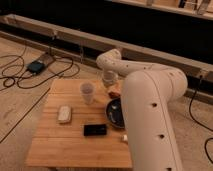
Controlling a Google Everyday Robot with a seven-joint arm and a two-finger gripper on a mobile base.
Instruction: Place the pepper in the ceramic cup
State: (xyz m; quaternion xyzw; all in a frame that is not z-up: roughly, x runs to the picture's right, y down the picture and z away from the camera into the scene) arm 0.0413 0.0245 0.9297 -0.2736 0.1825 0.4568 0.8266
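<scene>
The ceramic cup (87, 92) is pale, tapered and upright on the wooden table (60, 145), left of centre toward the back. My gripper (109, 80) hangs at the end of the white arm, just right of the cup and above the table's back edge. A small reddish thing, which I take to be the pepper (116, 91), lies right below and to the right of the gripper, at the far rim of the dark bowl (115, 114). I cannot tell whether the gripper touches it.
A black phone (95, 130) lies at the table's middle front. A white flat object (65, 113) lies to the left. A small pale item (125, 138) sits by the arm's lower section. Cables and a device (37, 66) lie on the floor at the left. My arm hides the table's right side.
</scene>
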